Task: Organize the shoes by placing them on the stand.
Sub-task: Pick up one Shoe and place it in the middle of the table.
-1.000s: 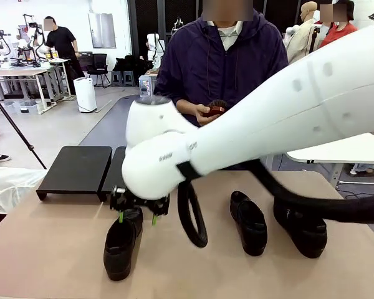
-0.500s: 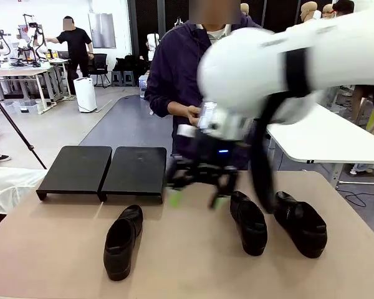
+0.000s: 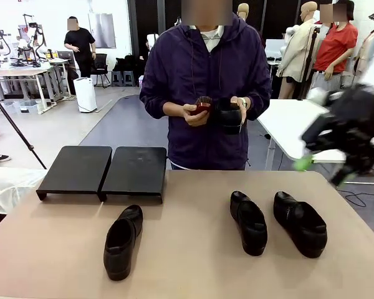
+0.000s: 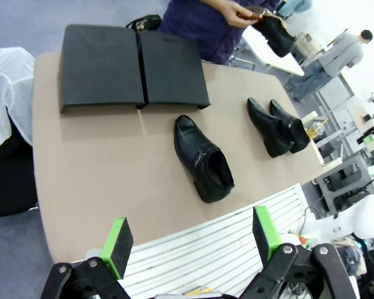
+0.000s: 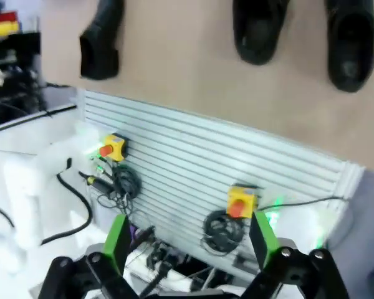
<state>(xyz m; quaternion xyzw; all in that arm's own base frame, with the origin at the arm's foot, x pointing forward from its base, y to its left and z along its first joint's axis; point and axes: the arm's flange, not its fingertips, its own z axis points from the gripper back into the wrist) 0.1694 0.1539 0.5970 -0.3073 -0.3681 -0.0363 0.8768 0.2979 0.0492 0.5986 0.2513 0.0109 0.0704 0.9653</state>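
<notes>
The stand (image 3: 103, 168) is waiting bare at far left, three shoes (image 3: 121, 243) are lying on the table (image 3: 193, 268), the person (image 3: 206, 62) is holding the fourth shoe (image 3: 229, 117), and the left gripper (image 4: 191, 237) and right gripper (image 5: 190, 240) are hanging open, empty.

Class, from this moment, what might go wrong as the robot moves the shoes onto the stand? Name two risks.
1. The middle shoe and the right shoe lie close together; jaws lowered around one may nudge the other.
2. The person's hands hold a fourth shoe and a brush beyond the table's far edge; an arm carrying shoes toward the stand could pass near them.
</notes>
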